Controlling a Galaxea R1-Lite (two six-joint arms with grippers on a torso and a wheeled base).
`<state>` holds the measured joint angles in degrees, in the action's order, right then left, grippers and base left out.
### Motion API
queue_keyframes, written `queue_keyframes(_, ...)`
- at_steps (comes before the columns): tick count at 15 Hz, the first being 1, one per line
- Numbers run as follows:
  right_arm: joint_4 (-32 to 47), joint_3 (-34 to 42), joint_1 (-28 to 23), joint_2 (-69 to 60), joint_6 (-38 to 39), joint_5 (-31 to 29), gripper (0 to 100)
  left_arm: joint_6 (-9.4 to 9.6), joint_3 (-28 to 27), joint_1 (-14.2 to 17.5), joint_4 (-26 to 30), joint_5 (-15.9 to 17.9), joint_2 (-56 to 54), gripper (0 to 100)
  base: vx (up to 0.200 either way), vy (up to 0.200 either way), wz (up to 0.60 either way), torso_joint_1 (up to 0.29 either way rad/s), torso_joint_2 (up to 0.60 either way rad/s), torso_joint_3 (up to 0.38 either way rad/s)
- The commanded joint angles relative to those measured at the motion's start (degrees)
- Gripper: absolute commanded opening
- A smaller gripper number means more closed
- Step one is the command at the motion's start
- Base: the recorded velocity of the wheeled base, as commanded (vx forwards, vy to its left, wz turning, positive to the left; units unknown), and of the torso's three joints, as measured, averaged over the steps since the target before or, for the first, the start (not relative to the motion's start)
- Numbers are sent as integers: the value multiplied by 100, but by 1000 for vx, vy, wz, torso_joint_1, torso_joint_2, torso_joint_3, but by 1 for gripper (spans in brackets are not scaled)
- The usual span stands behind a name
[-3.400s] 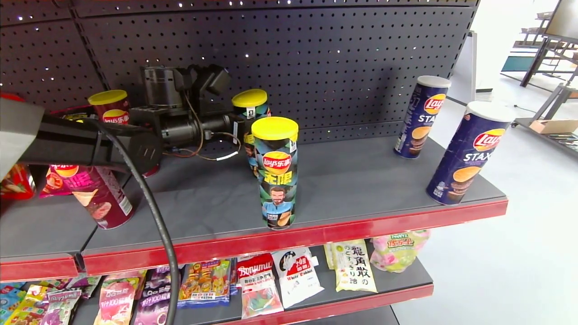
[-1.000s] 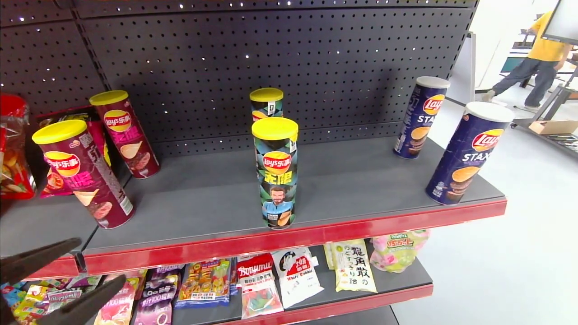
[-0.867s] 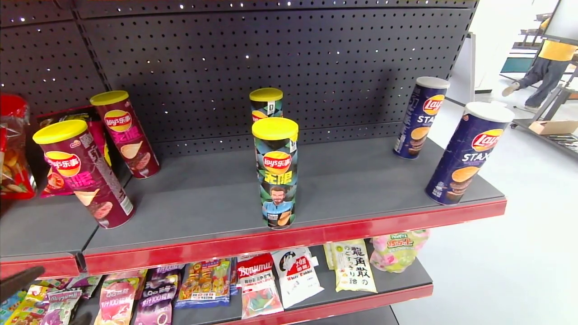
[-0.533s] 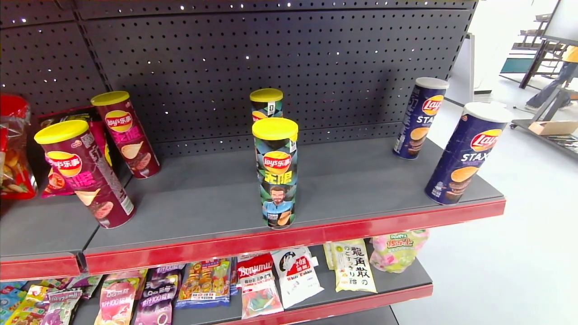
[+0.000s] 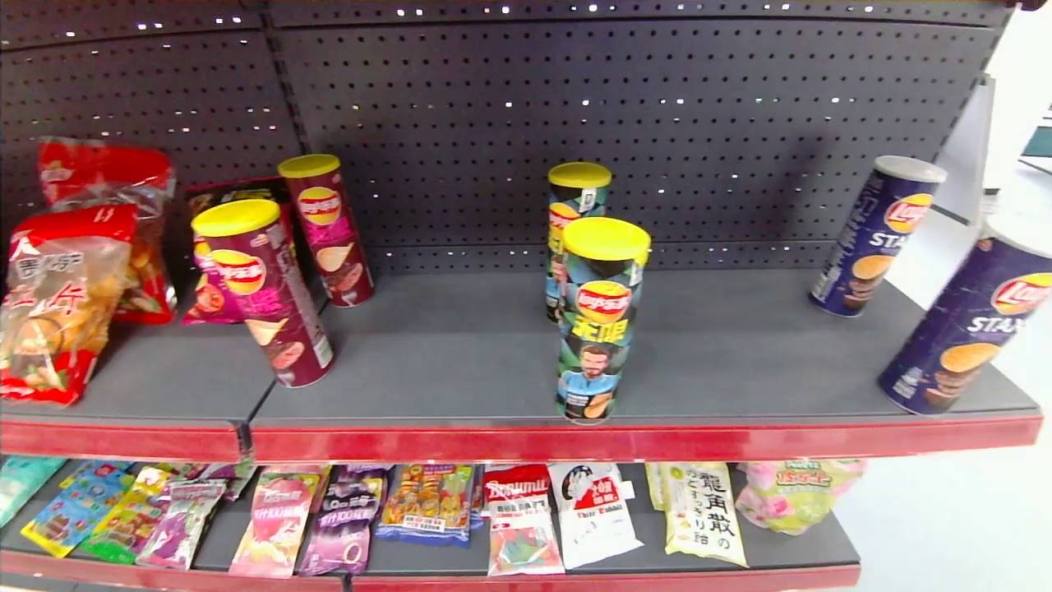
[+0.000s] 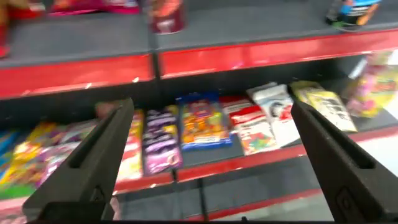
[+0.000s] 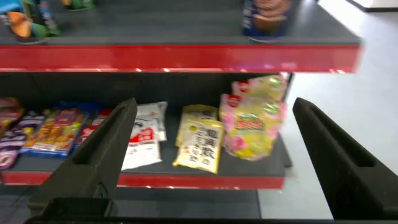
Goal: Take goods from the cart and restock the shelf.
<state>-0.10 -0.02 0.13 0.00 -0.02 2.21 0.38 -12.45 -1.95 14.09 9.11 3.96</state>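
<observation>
Hanging low and facing the lower shelf (image 6: 249, 163), my left tool (image 6: 205, 168) and my right tool (image 7: 214, 162) both gape wide, with nothing between their fingers. Straight ahead of them lie rows of flat candy bags (image 6: 199, 121). The upper shelf (image 5: 575, 440), the one with room to fill, sits above and beyond both tools, and its red lip crosses high over their fingers in the wrist views.

My left tool is nearly under the seam between the two shelf sections, where a purple chip canister (image 6: 166, 15) stands at the front. My right tool is under the shelf's right end. It has a pink-and-green candy bag (image 7: 252, 121) ahead of it and a blue chip canister (image 7: 267, 15) above. A green-patterned chip canister (image 5: 600, 321) stands mid-shelf at the front edge, between the two sides.

Bare deck opens on either side of that middle canister. I judge my left tool the nearer to the gap toward the purple one, and my right tool the nearer to the gap toward the blue one.

Every canister stands on end, long axis upright. By my reckoning a new one would go in the same way, raised over the red lip from below. Both tools are empty, so fetching from the cart looks like the step in hand. Which way the cart lies from either tool I cannot tell.
</observation>
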Motion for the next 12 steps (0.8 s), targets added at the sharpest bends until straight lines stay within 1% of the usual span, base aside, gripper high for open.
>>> queue_keyframes(1, 1, 2, 4, 9, 29, 8, 100, 15, 155, 2, -73, 21, -27, 100, 0, 0, 0, 0, 0, 0)
queue_keyframes(2, 1, 2, 4, 9, 29, 8, 100, 24, 208, 2, -126, 12, -27, 100, 0, 0, 0, 0, 0, 0)
queue_keyframes(3, 1, 2, 4, 9, 11, 25, 100, 6, 524, 2, -451, -5, -36, 100, 0, 0, 0, 0, 0, 0)
queue_keyframes(4, 1, 2, 4, 9, 2, 52, 100, -11, 911, 2, -935, 12, -45, 100, 0, 0, 0, 0, 0, 0)
queue_keyframes(5, 1, 2, 4, 9, 11, 78, 100, -55, 1043, 2, -1260, 65, -27, 100, 0, 0, 0, 0, 0, 0)
queue_keyframes(6, -61, -6, 4, 0, 11, 131, 100, -117, 1043, -7, -1277, 65, -9, 100, 0, 0, 0, 0, 0, 0)
queue_keyframes(7, -122, -121, 13, 9, 73, 236, 100, -126, 1043, -7, -1269, 56, -18, 100, 0, 0, 0, 0, 0, 0)
queue_keyframes(8, -210, -1272, 92, 949, 583, 649, 100, -152, 1051, 63, -1286, -172, -115, 100, 0, 0, 0, 0, 0, 0)
queue_keyframes(9, -254, -1834, 154, 1521, 793, 720, 100, -134, 1060, 186, -1295, -357, -396, 100, 0, 0, 0, 0, 0, 0)
queue_keyframes(10, -236, -2151, 285, 1846, 776, 860, 100, -55, 1069, 186, -1304, -401, -396, 100, 0, 0, 0, 0, 0, 0)
queue_keyframes(11, -245, -2212, 452, 2127, 653, 1071, 100, 76, 1069, 186, -1304, -225, -396, 100, 0, 0, 0, 0, 0, 0)
queue_keyframes(12, -245, -2230, 523, 2276, 433, 1159, 100, 120, 1078, 186, -1304, -23, -396, 100, 0, 0, 0, 0, 0, 0)
